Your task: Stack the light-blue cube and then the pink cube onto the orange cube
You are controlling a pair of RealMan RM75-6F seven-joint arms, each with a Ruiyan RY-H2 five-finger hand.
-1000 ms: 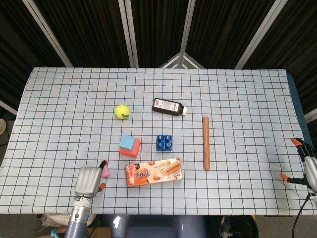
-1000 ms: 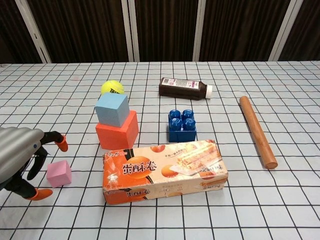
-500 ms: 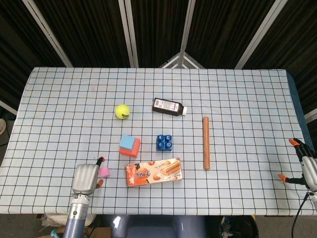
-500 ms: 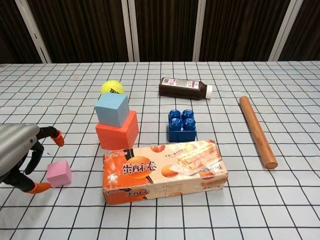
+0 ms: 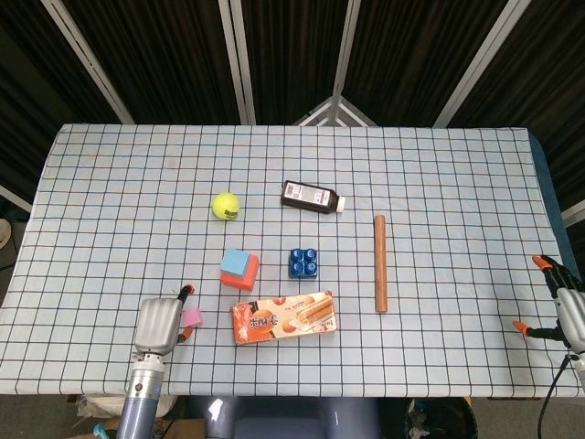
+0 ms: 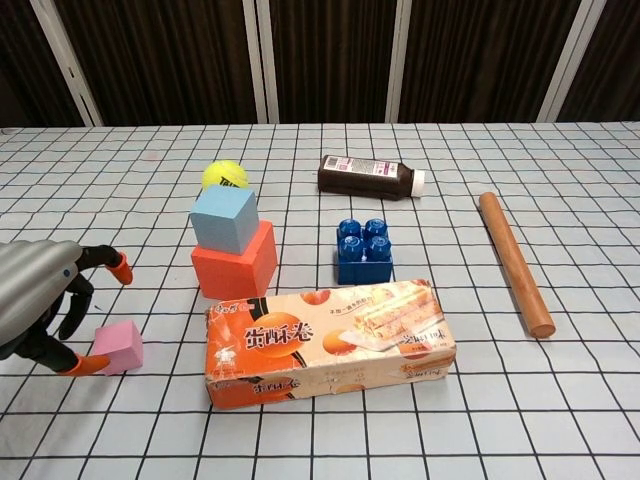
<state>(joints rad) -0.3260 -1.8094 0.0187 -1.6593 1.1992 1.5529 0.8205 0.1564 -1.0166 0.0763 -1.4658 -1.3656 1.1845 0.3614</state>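
A tennis ball [image 5: 226, 206] lies at ten o'clock from the blue toy brick [image 5: 303, 262], a dark bottle [image 5: 313, 197] at twelve, a wooden rod [image 5: 380, 263] at three, and what looks like a biscuit box [image 5: 282, 316] at six.

We've got a table [image 5: 457, 174] with a checked cloth; sitting right on it are an orange cube [image 6: 235, 265], pink cube [image 6: 118, 346], tennis ball [image 5: 226, 206], dark bottle [image 5: 313, 197], blue brick [image 5: 303, 262], wooden rod [image 5: 380, 263] and a biscuit box [image 5: 282, 317].

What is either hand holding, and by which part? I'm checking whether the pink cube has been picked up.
Nothing is held. The left hand has fingers spread around the pink cube, which sits on the table; the right hand is empty.
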